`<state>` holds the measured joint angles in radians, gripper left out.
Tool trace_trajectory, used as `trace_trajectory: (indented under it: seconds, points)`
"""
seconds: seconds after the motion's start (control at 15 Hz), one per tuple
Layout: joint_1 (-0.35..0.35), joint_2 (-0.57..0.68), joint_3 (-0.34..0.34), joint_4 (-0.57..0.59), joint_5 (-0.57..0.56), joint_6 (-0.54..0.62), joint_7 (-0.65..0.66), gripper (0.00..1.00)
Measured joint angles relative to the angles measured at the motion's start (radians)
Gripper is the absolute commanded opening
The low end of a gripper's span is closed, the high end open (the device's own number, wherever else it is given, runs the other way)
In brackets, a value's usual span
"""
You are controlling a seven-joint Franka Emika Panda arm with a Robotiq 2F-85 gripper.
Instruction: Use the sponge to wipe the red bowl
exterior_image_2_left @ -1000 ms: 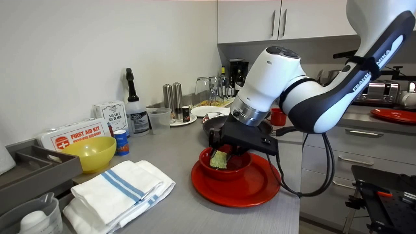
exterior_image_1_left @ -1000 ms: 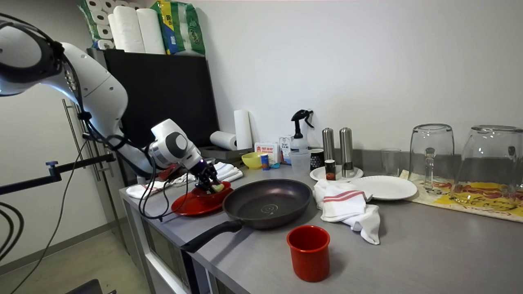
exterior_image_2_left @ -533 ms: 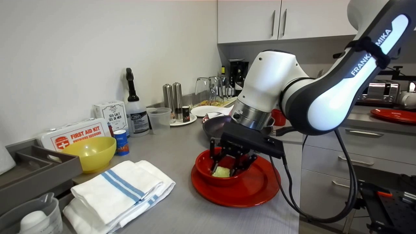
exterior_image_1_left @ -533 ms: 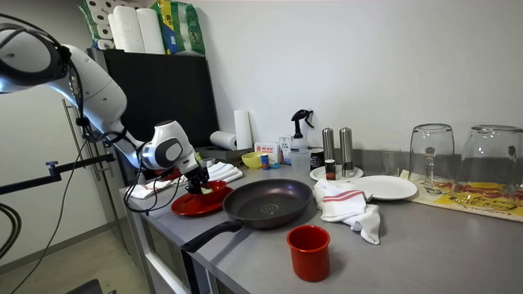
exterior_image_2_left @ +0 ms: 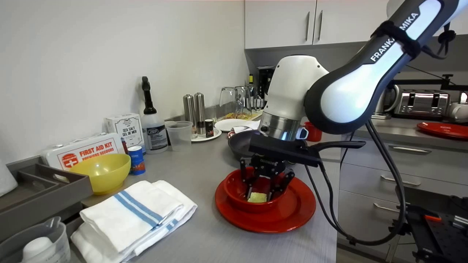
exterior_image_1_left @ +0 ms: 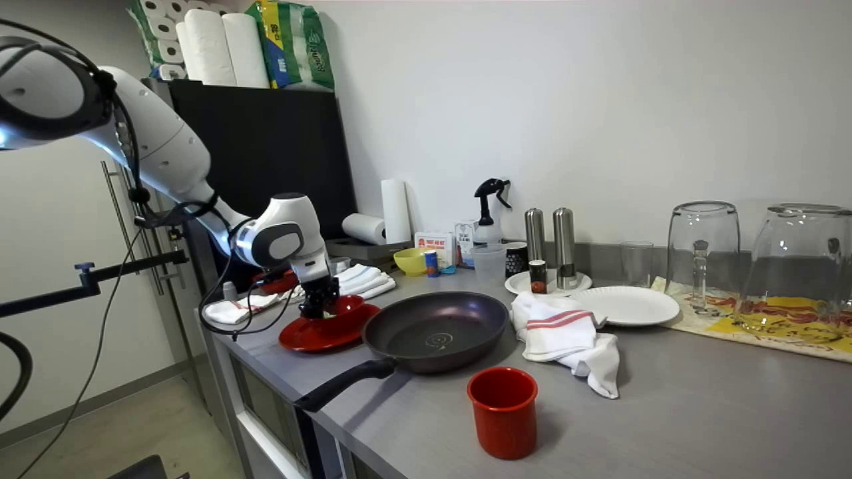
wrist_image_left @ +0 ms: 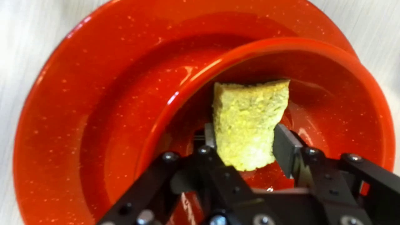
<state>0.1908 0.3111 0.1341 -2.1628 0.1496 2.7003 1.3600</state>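
Note:
The red bowl rests on a wider red plate; both show in both exterior views. Down inside the bowl is the pale yellow-green sponge, standing between the pads of my gripper. Both pads press its sides, so the gripper is shut on it. In the wrist view the sponge reaches toward the bowl's wall, and the bowl sits off-centre on the plate. An exterior view has the gripper pointing down past the rim. Where the sponge's underside meets the bowl is hidden.
A black frying pan stands close beside the plate, its handle toward the counter's front edge. Folded white towels, a yellow bowl and a grey tray lie across from it. An upright red cup stands beyond the pan.
My gripper has swung from a tilt to nearly straight down and carried the sponge lower and across inside the bowl. The bowl has shifted slightly on the plate. The grip is unchanged.

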Motion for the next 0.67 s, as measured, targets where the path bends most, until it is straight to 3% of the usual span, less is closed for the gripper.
trace_trajectory:
  seconds: [0.67]
  points:
    - [-0.001, 0.001, -0.013, 0.091, -0.005, -0.328, -0.05, 0.23]
